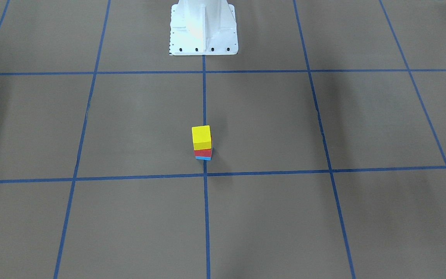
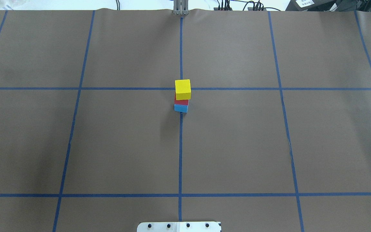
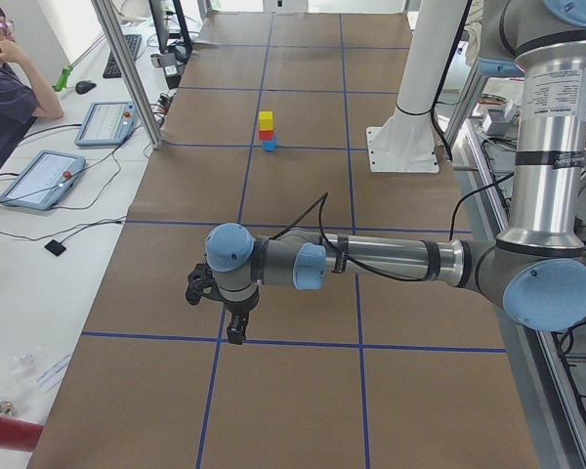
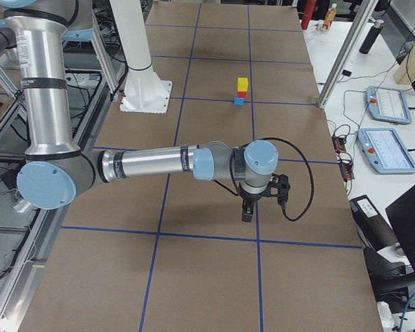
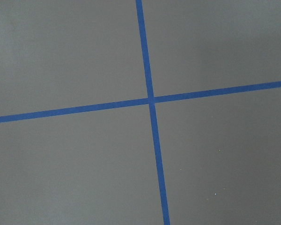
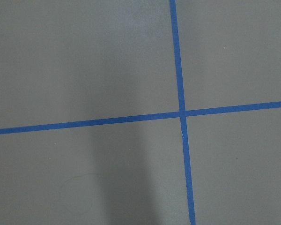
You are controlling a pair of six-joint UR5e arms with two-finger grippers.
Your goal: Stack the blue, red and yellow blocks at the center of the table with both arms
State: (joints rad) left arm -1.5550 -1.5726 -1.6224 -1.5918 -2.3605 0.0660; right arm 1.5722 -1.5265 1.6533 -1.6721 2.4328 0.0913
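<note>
A yellow block [image 1: 201, 136] sits on a red block [image 1: 202, 152], which sits on a blue block [image 1: 203, 157]. The stack stands at the table's middle on the centre tape line, slightly skewed. The overhead view shows it too: yellow [image 2: 182, 89], red [image 2: 181, 101], blue [image 2: 180, 108]. My left gripper [image 3: 236, 332] shows only in the exterior left view, high over the table and far from the stack [image 3: 267, 132]. My right gripper [image 4: 247, 213] shows only in the exterior right view, also far from the stack [image 4: 241, 93]. I cannot tell whether either is open or shut.
The white robot pedestal [image 1: 203, 27] stands behind the stack. Blue tape lines [image 2: 180, 154] grid the brown table cover. An operator [image 3: 0, 98] and tablets [image 3: 41, 178] are beside the table. Metal posts [image 3: 127, 68] [image 4: 346, 52] stand at its edges.
</note>
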